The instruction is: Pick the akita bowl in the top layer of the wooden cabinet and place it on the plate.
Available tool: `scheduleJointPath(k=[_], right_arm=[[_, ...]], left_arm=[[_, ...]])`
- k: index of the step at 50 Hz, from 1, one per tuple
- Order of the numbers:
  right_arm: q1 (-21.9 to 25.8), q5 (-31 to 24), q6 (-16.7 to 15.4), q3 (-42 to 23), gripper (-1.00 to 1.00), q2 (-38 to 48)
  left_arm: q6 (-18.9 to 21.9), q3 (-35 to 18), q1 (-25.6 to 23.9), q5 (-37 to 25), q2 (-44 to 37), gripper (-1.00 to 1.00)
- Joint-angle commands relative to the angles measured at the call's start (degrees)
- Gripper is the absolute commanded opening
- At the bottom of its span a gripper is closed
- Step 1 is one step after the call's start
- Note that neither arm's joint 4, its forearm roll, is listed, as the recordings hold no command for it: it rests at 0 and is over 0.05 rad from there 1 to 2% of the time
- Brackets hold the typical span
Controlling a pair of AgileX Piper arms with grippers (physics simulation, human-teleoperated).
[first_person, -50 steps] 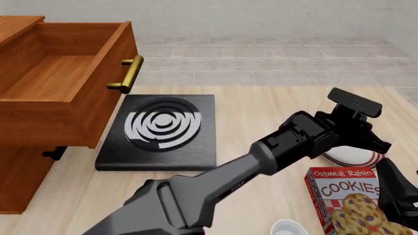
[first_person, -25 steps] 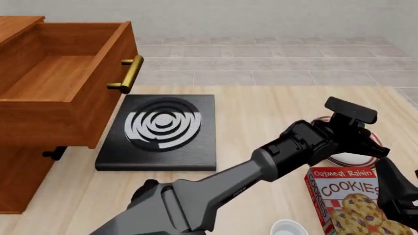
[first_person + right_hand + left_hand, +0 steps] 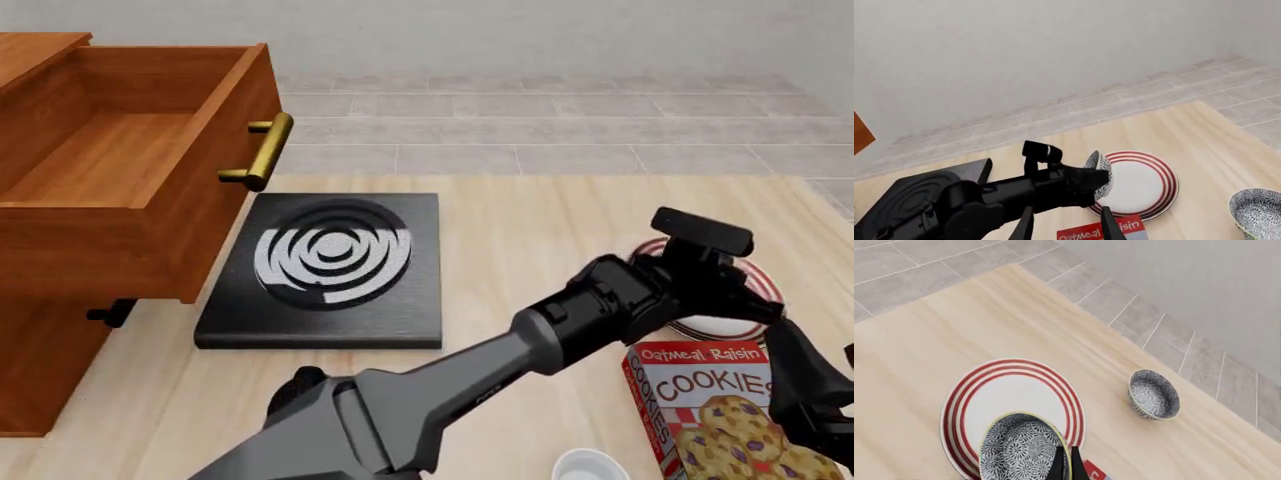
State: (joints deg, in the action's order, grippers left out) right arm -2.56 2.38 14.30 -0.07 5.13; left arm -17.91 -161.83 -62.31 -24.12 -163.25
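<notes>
The akita bowl (image 3: 1021,450), dark-patterned with a greenish rim, hangs tilted over the near part of the red-striped plate (image 3: 1007,395). My left gripper (image 3: 1067,467) is shut on the bowl's rim. From the right wrist view the bowl (image 3: 1099,172) sits at the plate's (image 3: 1144,185) edge, held by the left gripper. In the front view the left arm hides the bowl and most of the plate (image 3: 727,325). The wooden cabinet (image 3: 54,380) stands at the left with its top layer (image 3: 134,170) pulled out and empty. My right gripper (image 3: 1067,227) is open and holds nothing.
A second patterned bowl (image 3: 1154,394) sits on the table to the right of the plate. An Oatmeal Raisin cookie box (image 3: 707,410) stands just in front of the plate, with a white cup (image 3: 587,466) beside it. A black square pad (image 3: 331,265) lies by the cabinet.
My left gripper has moved down and a little left with the bowl, closer over the plate. The right arm has hardly moved.
</notes>
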Motion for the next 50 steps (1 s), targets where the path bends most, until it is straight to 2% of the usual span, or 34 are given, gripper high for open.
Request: scheduleJointPath(k=[1,13,25,49,50], right_arm=[[-0.09,0.46,0.42,0.03,1.0,0.68],[-0.39,2.06,0.97,0.05,1.0,2.52],[-0.52,0.05,1.31,0.06,1.0,0.51],[-0.58,-0.62,1.63,0.06,1.0,-0.11],[-0.57,-0.49,1.6,0.06,1.0,0.01]], left_arm=[[-0.12,-0.3,0.0,0.66,-0.59,-1.0],[-0.33,-0.32,0.34,0.89,-1.69,-1.0],[-0.31,-0.34,0.25,0.87,-2.23,-1.0],[-0.36,-0.35,-0.13,1.43,-3.53,-1.0],[-0.22,-0.35,-0.15,1.39,-3.51,1.0]])
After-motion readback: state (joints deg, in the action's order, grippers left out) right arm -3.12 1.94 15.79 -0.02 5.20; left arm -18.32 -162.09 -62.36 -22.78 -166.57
